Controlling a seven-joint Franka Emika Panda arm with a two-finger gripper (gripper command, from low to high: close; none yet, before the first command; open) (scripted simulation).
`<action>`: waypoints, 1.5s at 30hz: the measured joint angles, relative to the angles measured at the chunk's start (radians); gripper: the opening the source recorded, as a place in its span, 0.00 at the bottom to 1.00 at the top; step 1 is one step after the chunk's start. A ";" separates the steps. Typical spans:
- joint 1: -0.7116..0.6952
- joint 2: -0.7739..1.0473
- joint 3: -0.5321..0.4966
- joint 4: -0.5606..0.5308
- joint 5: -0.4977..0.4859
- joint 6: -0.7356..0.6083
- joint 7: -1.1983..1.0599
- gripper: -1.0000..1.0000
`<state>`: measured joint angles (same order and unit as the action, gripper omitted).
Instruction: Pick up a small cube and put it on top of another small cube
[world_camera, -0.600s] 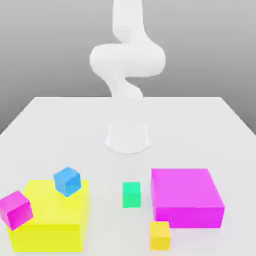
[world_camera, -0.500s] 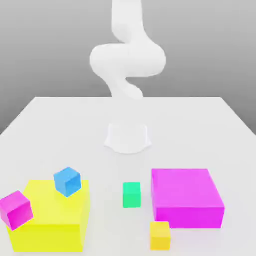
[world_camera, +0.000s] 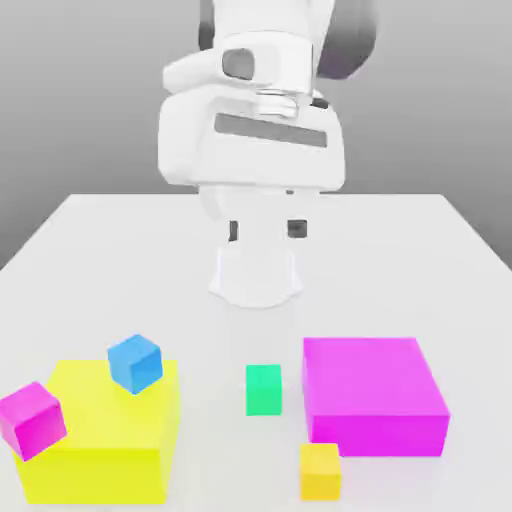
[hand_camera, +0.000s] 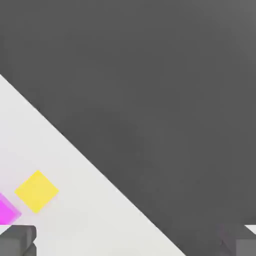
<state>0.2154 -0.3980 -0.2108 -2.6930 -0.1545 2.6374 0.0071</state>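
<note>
White table carrying a big yellow block and big magenta block, gripper hanging high with fingers spread wide and empty, small green cube flat between both blocks, small yellow cube nearby.

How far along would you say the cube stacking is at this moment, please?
Nothing looks done yet: the small green cube sits on the table, alone between the big yellow block and the big magenta block. In hand: the gripper hangs open and empty, high above the table. Left: descend, grasp, lift and stack it.
</note>
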 joint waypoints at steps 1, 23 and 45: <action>0.010 0.019 -0.012 -0.019 -0.005 0.017 -0.041 0.50; -0.077 0.593 0.178 -0.237 0.408 0.488 -0.958 0.50; -0.150 0.346 0.051 -0.131 0.168 0.127 -0.615 0.00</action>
<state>0.0658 -0.0521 -0.1599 -2.8245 0.0137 2.7643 -0.6079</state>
